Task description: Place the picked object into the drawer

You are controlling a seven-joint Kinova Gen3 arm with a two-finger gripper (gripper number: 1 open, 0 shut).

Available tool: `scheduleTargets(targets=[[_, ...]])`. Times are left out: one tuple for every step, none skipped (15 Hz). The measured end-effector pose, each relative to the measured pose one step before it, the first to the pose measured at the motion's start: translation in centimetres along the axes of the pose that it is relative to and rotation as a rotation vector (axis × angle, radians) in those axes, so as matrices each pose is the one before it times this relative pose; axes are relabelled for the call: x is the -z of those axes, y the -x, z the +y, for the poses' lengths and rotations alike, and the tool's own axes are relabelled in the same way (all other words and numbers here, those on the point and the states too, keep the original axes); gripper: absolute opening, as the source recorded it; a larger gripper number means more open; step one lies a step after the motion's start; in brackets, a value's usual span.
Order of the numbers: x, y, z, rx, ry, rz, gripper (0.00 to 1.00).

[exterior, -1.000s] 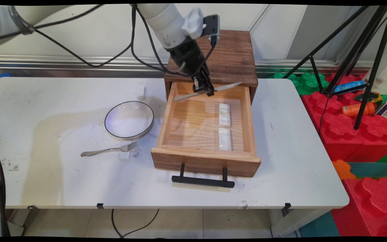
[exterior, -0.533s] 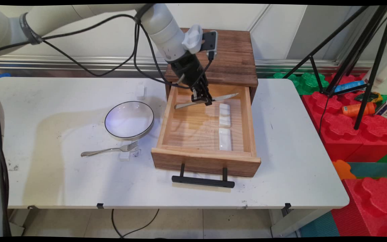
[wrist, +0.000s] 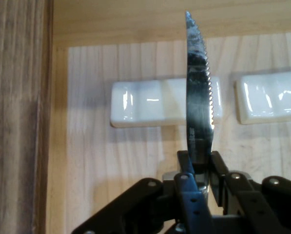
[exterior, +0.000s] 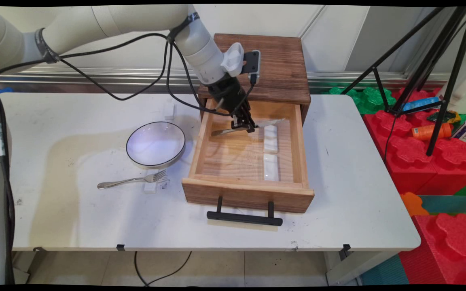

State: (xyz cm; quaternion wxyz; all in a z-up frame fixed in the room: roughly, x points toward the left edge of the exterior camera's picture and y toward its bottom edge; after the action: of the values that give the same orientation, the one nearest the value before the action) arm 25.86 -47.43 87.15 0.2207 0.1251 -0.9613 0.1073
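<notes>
On the surface at 12 o'clock stands a cabinet, its drawer pulled open. A plate lies at the drawer's 9 o'clock. Inside the drawer the claw grips a knife above two white rests.

The knife is shiny metal (its edge serrated), the two white rests glossy like glazed ceramic, and the drawer pale, matt, bare-grained wood under a darker cabinet top.
</notes>
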Motion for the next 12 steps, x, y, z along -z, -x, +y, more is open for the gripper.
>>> scheduleTargets(targets=[[-0.483,0.209,-0.141,-0.00091,0.00041,-0.00005,0.00],[-0.427,0.103,-0.137,-0.00206,-0.00006,0.00022,0.00],[-0.287,0.073,-0.085,-0.00129,0.00016,0.00006,0.00],[-0.406,0.125,-0.128,-0.00104,-0.00033,0.00028,0.00],[-0.507,0.109,-0.130,-0.00228,0.00118,-0.00009,0.00],[-0.490,0.078,-0.121,-0.00285,0.00149,-0.00022,0.00],[-0.393,0.069,-0.090,-0.00238,0.00106,-0.00003,0.00],[-0.246,0.051,-0.055,-0.00145,0.00048,0.00048,0.00],[-0.364,0.052,-0.082,-0.00206,0.00081,0.00010,0.00],[-0.230,0.036,-0.053,-0.00092,0.00072,0.00010,0.00],[-0.338,0.034,-0.086,-0.00154,0.00045,-0.00014,0.00],[-0.346,0.056,-0.094,-0.00098,0.00069,-0.00034,0.00]])
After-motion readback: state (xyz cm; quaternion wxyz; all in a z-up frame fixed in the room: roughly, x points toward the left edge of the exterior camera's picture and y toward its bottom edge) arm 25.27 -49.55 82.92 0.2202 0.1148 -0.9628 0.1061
